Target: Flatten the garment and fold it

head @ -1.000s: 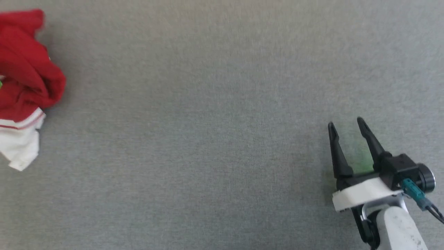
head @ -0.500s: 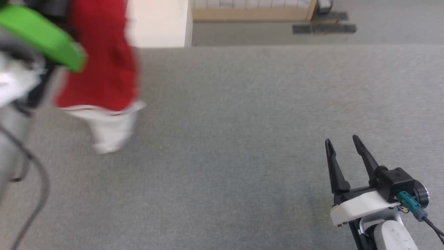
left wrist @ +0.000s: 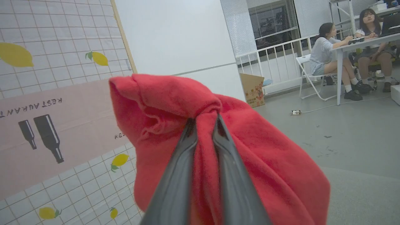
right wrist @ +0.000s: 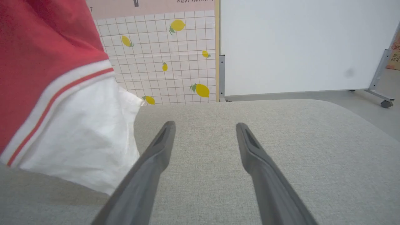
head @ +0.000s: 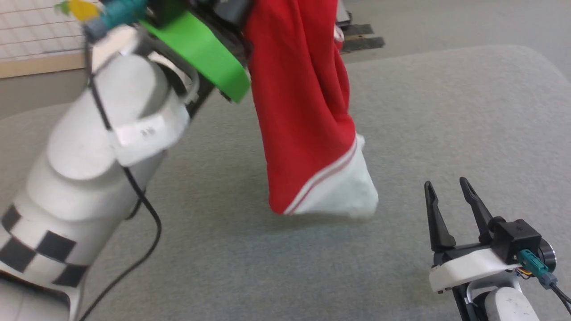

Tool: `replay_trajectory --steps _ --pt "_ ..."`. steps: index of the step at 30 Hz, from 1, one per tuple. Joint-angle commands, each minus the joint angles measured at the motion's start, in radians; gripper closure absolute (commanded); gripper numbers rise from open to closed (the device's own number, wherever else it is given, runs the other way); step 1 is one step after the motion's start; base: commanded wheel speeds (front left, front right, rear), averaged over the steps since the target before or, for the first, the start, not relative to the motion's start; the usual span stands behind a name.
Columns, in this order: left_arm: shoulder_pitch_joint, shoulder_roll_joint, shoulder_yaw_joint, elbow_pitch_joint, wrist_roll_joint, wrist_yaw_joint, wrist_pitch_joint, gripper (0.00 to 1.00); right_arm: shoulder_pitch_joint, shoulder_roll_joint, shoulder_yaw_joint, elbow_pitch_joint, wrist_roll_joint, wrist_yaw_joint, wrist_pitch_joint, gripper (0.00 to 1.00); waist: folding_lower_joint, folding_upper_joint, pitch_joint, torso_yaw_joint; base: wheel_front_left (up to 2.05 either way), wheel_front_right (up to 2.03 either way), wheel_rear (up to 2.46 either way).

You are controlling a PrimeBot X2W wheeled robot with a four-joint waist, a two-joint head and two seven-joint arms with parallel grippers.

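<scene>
Hanging pinched in raised left pincer [left wrist: 203,118], the garment [head: 303,111], perhaps grazing the surface [head: 468,102]; right pincer [head: 446,183] spread, empty.

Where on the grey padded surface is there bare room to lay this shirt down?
Free: the grey surface between the left forearm and the right gripper, under the hanging garment. Crowded: upper left, where the left gripper pinches it.
</scene>
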Motion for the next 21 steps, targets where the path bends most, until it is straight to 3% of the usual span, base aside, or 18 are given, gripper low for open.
replay_trajectory --steps 1,11,12,17,21 --pt "0.045 -0.003 -0.018 0.017 0.010 0.008 -0.013 1.00 0.017 0.000 -0.001 -0.005 0.004 -0.002 -0.005 0.00 0.0001 -0.0001 0.027 -0.039 0.00 0.00 0.00" --pt "0.369 -0.022 -0.135 0.286 -0.021 0.018 -0.062 1.00 0.003 0.000 0.004 -0.018 0.006 -0.002 -0.005 0.00 0.0001 -0.0001 0.081 -0.041 0.00 0.00 0.00" --pt "0.419 -0.050 -0.163 0.401 -0.028 0.009 -0.073 0.00 -0.002 0.000 0.004 -0.017 0.000 -0.002 -0.005 0.00 0.0001 -0.0001 0.097 -0.009 0.00 0.00 0.00" --pt "0.428 -0.094 -0.163 0.452 -0.025 0.003 -0.109 0.00 -0.003 0.000 0.003 -0.002 -0.010 -0.002 -0.005 0.00 0.0001 -0.0001 0.089 0.041 0.00 0.00 0.00" --pt "0.436 -0.102 -0.111 0.414 -0.001 0.030 -0.128 0.00 0.001 0.000 -0.001 0.005 -0.014 -0.002 -0.005 0.00 0.0001 -0.0001 0.054 0.085 0.00 0.00 0.00"
